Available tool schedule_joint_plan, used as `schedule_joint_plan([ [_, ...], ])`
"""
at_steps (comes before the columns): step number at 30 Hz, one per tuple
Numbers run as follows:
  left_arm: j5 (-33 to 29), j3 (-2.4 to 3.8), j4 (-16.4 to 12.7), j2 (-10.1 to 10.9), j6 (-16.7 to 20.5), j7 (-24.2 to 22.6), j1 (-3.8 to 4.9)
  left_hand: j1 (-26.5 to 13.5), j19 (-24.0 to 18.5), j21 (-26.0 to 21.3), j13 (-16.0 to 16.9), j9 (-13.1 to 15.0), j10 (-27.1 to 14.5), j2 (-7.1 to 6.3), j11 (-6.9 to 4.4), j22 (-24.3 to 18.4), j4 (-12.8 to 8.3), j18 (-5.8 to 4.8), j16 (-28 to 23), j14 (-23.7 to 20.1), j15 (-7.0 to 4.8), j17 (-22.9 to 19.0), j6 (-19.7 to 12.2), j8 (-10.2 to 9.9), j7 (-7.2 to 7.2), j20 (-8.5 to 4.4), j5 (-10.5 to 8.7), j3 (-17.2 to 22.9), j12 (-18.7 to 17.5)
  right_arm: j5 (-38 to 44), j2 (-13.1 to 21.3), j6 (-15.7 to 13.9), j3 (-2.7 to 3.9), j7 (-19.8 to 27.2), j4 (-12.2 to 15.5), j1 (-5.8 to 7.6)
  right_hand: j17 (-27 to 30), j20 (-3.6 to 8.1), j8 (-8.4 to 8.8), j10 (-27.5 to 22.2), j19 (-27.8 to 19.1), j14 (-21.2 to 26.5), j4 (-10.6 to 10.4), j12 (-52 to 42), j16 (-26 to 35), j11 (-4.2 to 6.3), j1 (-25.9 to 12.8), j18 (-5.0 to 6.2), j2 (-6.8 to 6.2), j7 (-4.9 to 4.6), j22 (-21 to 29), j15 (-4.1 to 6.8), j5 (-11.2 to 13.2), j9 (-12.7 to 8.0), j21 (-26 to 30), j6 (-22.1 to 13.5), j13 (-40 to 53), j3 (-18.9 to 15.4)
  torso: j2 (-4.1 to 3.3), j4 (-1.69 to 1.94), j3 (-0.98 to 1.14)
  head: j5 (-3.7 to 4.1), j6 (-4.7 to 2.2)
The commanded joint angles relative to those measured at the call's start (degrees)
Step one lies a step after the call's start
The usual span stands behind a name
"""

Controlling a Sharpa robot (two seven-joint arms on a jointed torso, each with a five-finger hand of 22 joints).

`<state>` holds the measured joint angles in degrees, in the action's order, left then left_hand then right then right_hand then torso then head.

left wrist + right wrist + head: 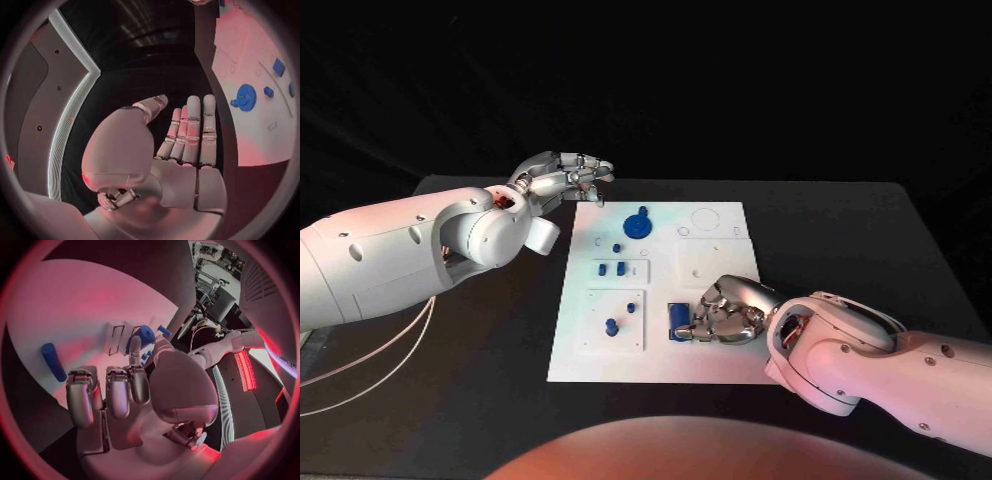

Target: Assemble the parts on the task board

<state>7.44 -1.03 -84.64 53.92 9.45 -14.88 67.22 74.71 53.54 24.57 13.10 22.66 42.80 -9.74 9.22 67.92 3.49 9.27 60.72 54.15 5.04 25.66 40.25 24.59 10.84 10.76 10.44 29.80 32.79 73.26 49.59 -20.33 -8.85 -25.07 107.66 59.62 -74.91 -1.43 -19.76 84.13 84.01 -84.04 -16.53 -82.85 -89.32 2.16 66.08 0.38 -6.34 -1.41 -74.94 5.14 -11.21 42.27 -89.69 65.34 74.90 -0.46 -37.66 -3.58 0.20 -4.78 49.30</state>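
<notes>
- The task board (661, 340), a white plate, lies in the middle of the black table (877, 230); small blue parts sit on it.
- A blue gear (639, 223) sits near the board's far end, with small blue pegs (610, 268) in a recessed panel at mid-board and two more parts (615, 325) in the nearer panel.
- No writing on the board can be read.
- The right hand (726, 315) hangs over the board's near half, fingers curled in beside a blue cylinder (678, 318); whether it grips the piece cannot be told.
- The left hand (567, 178) hangs over the table just off the board's far left corner, fingers straight and holding nothing, near the gear but not touching it.
</notes>
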Motion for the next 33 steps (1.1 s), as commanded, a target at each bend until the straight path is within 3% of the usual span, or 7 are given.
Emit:
schedule_joint_plan([
  [1,-0.2,0.04,-0.2,-0.1,-0.1,-0.4,0.03,-0.1,0.0,-0.2,-0.1,-0.1,-0.3,0.45,-0.18,-0.1,-0.1,1.08,0.0,-0.3,-0.10,0.1,-0.5,0.3,1.28,0.15,0.32,0.1,0.2,0.8,-0.2,1.1,-0.02,0.2,-0.3,-0.06,-14.2,0.55,-0.26,3.1,6.0,-5.7,0.0,-0.2,-0.2,0.43,0.5,-0.38,0.05,0.23,-15.1,0.55,-0.2,0.2,-0.3,0.1,11.2,-0.2,-0.05,0.04,0.01,-0.01,0.04],
  [13,-0.2,0.04,-0.2,-0.1,-0.2,-0.4,0.03,-0.2,0.0,-0.2,-0.1,-0.1,-0.3,0.49,-0.19,-0.1,-0.1,1.08,0.1,-0.3,-0.10,0.1,-0.5,0.4,1.28,0.15,0.40,0.1,0.3,0.8,-1.2,0.9,-0.01,-0.3,-2.1,-0.04,-14.3,0.69,-0.66,3.2,6.0,-5.8,0.0,-0.3,-0.3,0.58,1.2,-0.38,1.07,0.39,-15.1,0.69,-1.0,1.3,-0.3,-0.1,11.2,-0.4,0.01,0.00,0.00,-0.06,0.21],
  [25,-0.2,0.04,-0.2,0.0,-0.3,-0.3,0.04,-0.3,0.0,-0.1,-0.1,-0.1,-0.3,0.54,-0.18,-0.1,-0.1,1.07,0.1,-0.3,-0.09,0.1,-0.5,0.5,1.28,0.16,0.44,0.1,0.4,0.8,-1.3,2.7,-0.02,-0.2,-2.5,-0.04,-14.1,0.85,-0.76,3.1,6.0,-5.7,0.4,-0.1,-0.2,0.68,4.3,-0.38,0.93,0.52,-15.1,0.84,-1.0,2.7,-0.3,-0.8,11.2,-0.8,0.03,-0.01,-0.03,-0.08,0.38],
  [30,-0.2,0.04,-0.2,0.0,-0.3,-0.4,0.04,-0.3,0.0,-0.1,-0.1,-0.1,-0.3,0.54,-0.18,-0.1,-0.1,1.07,0.1,-0.3,-0.09,0.1,-0.5,0.5,1.28,0.16,0.44,0.1,0.4,2.3,-0.8,1.7,-0.02,-0.5,-2.3,-0.04,-14.1,0.95,-0.64,3.1,6.0,-5.7,0.5,-0.2,-0.2,0.80,6.9,-0.38,0.77,0.65,-15.1,0.94,-0.9,3.4,-0.3,-1.0,11.2,-0.8,0.04,-0.06,-0.02,-0.04,0.37],
  [33,-0.2,0.04,-0.2,0.0,-0.4,-0.4,0.04,-0.3,0.0,-0.1,-0.1,-0.1,-0.3,0.54,-0.18,-0.1,-0.1,1.07,0.1,-0.3,-0.09,0.1,-0.5,0.5,1.28,0.16,0.44,0.1,0.4,2.6,-0.4,-0.5,-0.02,-0.1,-2.0,-0.04,-14.0,0.97,-0.38,3.1,6.0,-5.7,0.3,0.0,-0.2,0.79,8.1,-0.38,0.89,0.60,-15.1,0.94,0.0,3.7,-0.3,-1.2,11.2,-0.8,0.03,-0.08,0.00,-0.03,0.36],
])
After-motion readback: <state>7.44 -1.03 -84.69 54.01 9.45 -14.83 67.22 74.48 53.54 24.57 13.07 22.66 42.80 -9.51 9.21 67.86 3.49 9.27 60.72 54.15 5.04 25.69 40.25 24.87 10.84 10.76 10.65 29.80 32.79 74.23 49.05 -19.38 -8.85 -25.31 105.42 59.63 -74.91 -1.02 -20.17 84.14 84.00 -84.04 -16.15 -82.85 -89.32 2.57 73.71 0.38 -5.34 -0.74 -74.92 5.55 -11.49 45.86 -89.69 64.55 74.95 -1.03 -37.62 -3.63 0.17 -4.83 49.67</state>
